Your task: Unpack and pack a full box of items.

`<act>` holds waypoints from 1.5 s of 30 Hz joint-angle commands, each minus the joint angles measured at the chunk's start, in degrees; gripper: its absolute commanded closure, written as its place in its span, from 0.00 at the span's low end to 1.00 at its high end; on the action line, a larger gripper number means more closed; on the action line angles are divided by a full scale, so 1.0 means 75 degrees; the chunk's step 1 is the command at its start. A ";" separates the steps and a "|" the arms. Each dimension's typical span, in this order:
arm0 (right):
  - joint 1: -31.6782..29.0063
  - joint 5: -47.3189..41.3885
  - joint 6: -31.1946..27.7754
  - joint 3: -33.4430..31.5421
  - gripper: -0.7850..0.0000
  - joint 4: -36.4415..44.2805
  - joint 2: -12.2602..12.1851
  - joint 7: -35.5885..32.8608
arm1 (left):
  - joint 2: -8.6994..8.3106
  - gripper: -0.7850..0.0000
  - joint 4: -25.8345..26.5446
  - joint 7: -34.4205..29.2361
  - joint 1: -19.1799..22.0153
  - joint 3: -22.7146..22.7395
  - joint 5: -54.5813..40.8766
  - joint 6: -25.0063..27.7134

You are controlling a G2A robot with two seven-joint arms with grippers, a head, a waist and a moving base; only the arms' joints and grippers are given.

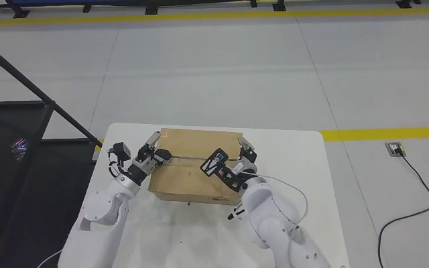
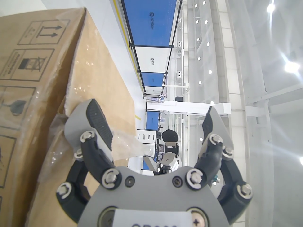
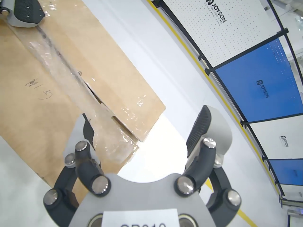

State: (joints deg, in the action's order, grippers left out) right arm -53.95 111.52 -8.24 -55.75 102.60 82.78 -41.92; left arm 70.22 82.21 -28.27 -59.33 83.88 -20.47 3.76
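A closed cardboard box (image 1: 194, 171) lies on the white table (image 1: 295, 154), its top seam covered by clear tape (image 3: 59, 57). My left gripper (image 1: 157, 147) is at the box's left end, open; in the left wrist view one of its fingers (image 2: 94, 119) rests against the torn, taped edge of the box (image 2: 35, 72). My right gripper (image 1: 244, 153) is at the right end, also open. One of its fingertips (image 3: 88, 128) is above the box near the loose tape at the seam; the other stands off the box over the table.
A black frame with netting (image 1: 27, 154) stands just left of the table. On the floor to the right are a yellow line (image 1: 375, 134) and a socket with a cable (image 1: 395, 149). Bare tabletop lies in front of the box and to its right.
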 commanded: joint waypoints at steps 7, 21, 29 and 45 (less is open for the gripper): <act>0.0095 -0.0151 -0.0310 -0.0138 0.00 -0.0035 0.0060 -0.0422 | -0.0004 0.00 0.0009 0.0049 -0.0012 -0.0004 -0.0064 0.0018; -0.0827 -0.1743 -0.0051 -0.1159 0.00 0.0939 0.0034 0.0414 | 0.0002 0.00 0.0000 0.0080 -0.0002 -0.0100 -0.0140 0.0060; -0.0883 -0.2353 -0.0268 -0.1093 0.00 0.0808 0.0056 0.0740 | 0.0002 0.00 0.0080 0.0112 -0.0059 -0.0122 -0.0165 0.0118; -0.0154 -0.7628 -0.0133 -0.1420 0.00 -0.0593 0.0340 0.1138 | 0.0028 0.00 -0.0007 0.0283 0.0035 -0.0217 -0.0297 0.0204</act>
State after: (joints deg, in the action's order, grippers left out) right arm -54.58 56.26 -9.28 -66.73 98.04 85.22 -33.81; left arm 70.42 82.22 -26.26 -59.13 82.27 -22.63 5.33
